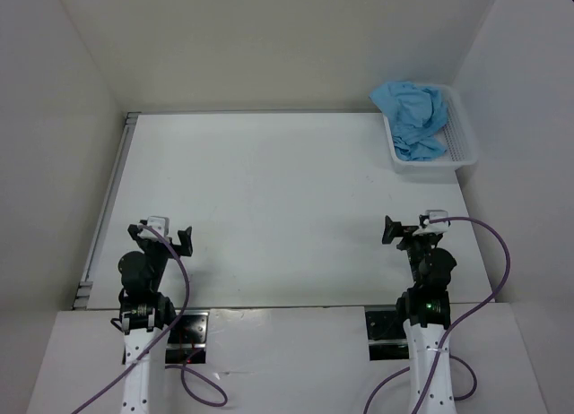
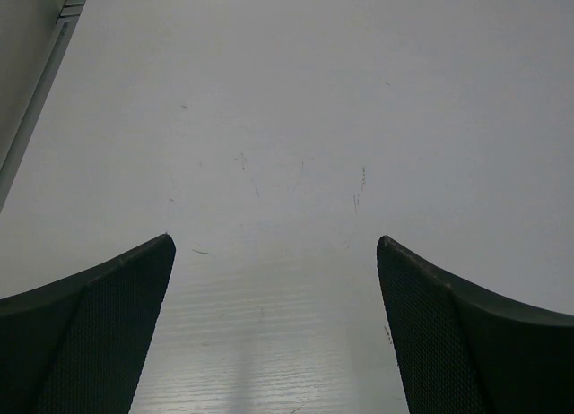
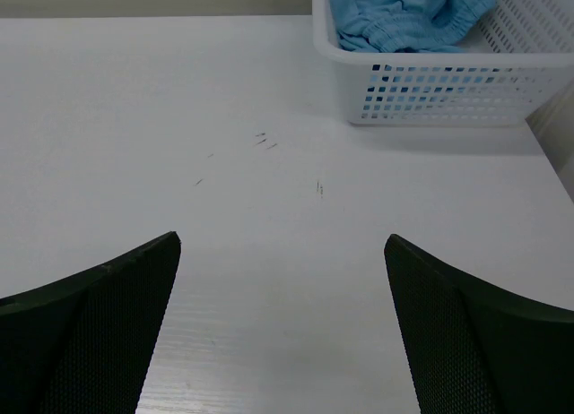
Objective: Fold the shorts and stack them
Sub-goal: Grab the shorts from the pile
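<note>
**Overhead view.** The shorts (image 1: 413, 116) lie crumpled in a white basket (image 1: 430, 166) at the far right corner of the bench (image 1: 287, 199). Part of the cloth spills over the basket's far left rim. The left arm (image 1: 143, 280) and right arm (image 1: 430, 275) sit at the near edge, well apart from the basket. The left jaws and right jaws both stand open and hold nothing.

**Left wrist view.** The left jaws are spread wide over bare bench (image 2: 287, 118), which shows only faint scuff marks. No cloth is in sight.

**Right wrist view.** The right jaws are likewise spread and empty. Ahead and to the right stands the basket (image 3: 430, 87), with the shorts (image 3: 404, 15) heaped inside. A gathered hem or waistband shows at the near side of the heap.

**Assessment.** The cloth appears light, soft and limp. It will sag and bunch when lifted, is unlikely to slip, and carries no risk of breakage. The gathered band is judged the firmest hold. A pinch on the top fold should lift it out of the basket, and the light basket may shift. The right arm is the nearer.
</note>
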`<state>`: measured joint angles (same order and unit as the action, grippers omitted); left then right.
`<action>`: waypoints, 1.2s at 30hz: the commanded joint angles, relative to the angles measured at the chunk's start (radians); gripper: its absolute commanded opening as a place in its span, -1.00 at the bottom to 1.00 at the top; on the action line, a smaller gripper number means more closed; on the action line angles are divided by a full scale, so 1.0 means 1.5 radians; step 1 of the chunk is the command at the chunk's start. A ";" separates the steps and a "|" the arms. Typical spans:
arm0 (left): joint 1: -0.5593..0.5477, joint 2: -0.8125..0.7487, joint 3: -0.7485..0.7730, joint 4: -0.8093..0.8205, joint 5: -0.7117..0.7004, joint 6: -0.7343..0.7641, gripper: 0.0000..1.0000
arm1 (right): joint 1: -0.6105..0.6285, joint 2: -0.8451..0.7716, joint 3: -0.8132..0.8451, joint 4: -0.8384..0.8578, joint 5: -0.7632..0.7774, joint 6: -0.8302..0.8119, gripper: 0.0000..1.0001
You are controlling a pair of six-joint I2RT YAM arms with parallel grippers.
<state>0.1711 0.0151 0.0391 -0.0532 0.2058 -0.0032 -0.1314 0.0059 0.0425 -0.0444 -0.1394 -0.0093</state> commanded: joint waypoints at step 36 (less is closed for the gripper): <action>-0.170 0.564 0.412 -0.037 0.167 0.002 1.00 | 0.051 1.020 0.917 -0.015 0.020 -0.282 0.99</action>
<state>-0.0154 0.6601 0.4824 -0.0471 0.6693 -0.0048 0.0315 1.3224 1.2552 0.1680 -0.3191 -0.8360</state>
